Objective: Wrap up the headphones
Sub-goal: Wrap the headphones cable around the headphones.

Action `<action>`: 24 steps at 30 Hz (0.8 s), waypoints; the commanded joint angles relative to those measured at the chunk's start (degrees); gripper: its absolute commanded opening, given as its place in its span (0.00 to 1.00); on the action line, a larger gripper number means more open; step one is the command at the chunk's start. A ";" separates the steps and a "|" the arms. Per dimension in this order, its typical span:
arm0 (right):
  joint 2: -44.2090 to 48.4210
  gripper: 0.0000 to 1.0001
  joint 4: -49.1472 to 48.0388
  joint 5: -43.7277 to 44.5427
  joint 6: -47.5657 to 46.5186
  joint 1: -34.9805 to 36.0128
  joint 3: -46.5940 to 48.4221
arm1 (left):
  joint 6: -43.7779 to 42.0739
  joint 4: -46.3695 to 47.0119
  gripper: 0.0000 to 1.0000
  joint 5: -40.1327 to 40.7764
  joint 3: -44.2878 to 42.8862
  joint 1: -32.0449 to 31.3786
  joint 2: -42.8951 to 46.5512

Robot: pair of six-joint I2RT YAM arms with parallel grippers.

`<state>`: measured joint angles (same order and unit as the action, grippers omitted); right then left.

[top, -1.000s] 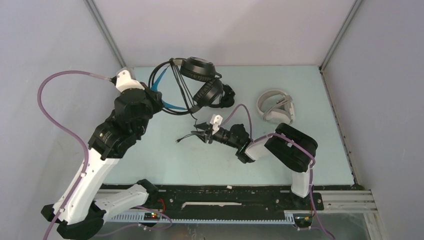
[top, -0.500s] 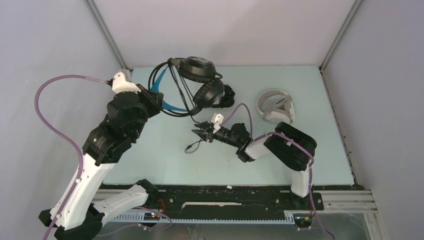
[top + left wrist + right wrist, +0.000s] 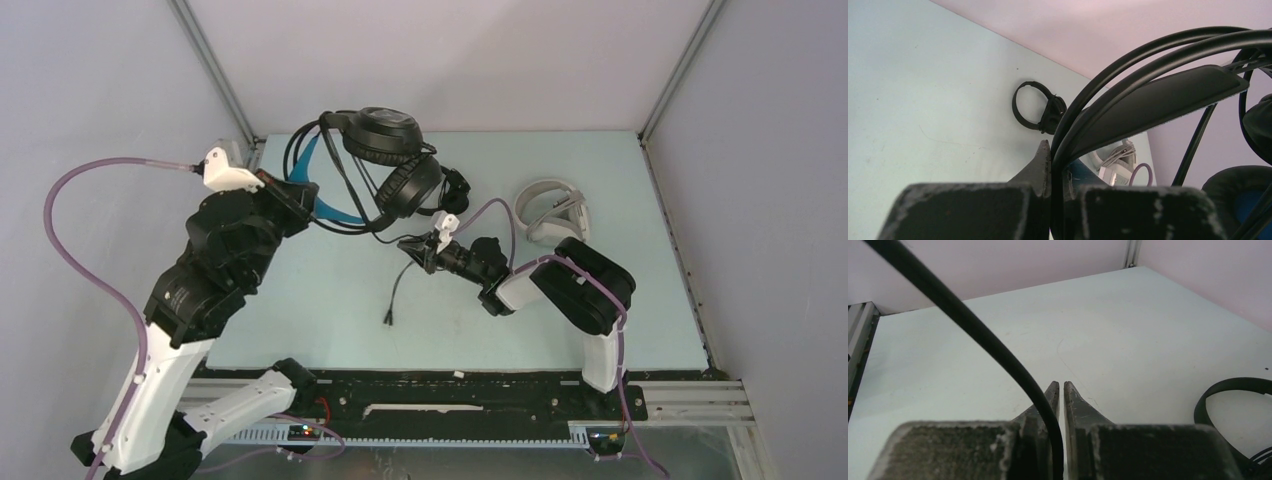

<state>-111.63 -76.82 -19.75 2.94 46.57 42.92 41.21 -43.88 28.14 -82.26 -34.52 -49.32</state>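
Observation:
The bulky black headphones [image 3: 385, 165] with a blue-lined headband [image 3: 322, 205] hang above the back of the table. My left gripper [image 3: 298, 192] is shut on their headband [image 3: 1148, 95], which runs between its fingertips [image 3: 1044, 155]. Their black cable [image 3: 402, 285] drops from my right gripper [image 3: 418, 250] and ends in a plug [image 3: 388, 320] on the table. In the right wrist view the cable [image 3: 973, 330] slips between the nearly closed jaws of that gripper [image 3: 1060, 386]. The white headphones [image 3: 548, 210] lie at the right. A slim black headset [image 3: 1035, 107] lies behind, partly hidden.
Pale blue table [image 3: 300, 300] with grey walls on three sides and a metal rail along the near edge [image 3: 450, 385]. The slim headset's band [image 3: 1230, 387] lies behind my right gripper. A purple hose [image 3: 485, 215] arcs over the right wrist.
My right gripper has closed on the cable and moved back toward the headphones; the plug end swung nearer. The left arm shifted left and up with the headphones.

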 commanded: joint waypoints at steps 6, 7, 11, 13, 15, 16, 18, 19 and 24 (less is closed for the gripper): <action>1.95 0.01 -3.22 0.48 4.09 -4.48 -0.53 | 1.11 5.52 0.00 0.59 -6.63 0.34 2.12; 2.48 0.00 -2.84 0.43 4.14 -4.89 -0.76 | 0.59 5.54 0.00 0.74 -7.13 0.36 2.10; 6.62 0.00 0.10 -0.78 6.72 -6.34 -2.04 | -0.14 5.12 0.00 0.63 -9.05 0.34 1.41; 8.92 0.00 4.08 -0.93 6.19 -6.78 -2.35 | -0.37 4.83 0.00 -0.06 -9.66 0.33 1.07; 10.33 0.00 6.57 -1.05 5.86 -7.55 -2.31 | -1.17 5.05 0.00 -1.67 -10.23 0.36 0.91; 11.16 0.00 7.46 -2.14 6.62 -8.40 -2.29 | -2.40 6.10 0.00 -3.34 -9.68 0.34 1.20; 13.53 0.00 9.13 -5.79 11.17 -10.24 -2.24 | -5.44 9.18 0.00 -8.52 -7.53 0.34 2.46; 15.15 0.00 11.07 -6.54 12.48 -10.57 -2.22 | -7.04 9.87 0.00 -11.52 -6.73 0.33 3.01; 24.07 0.00 33.91 -8.52 11.20 -11.23 3.42 | -17.86 9.66 0.00 -24.50 -3.37 0.36 4.98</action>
<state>-93.82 -62.00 -26.15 12.93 36.36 41.28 30.68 -42.54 17.89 -86.72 -34.35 -47.55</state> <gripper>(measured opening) 0.014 0.048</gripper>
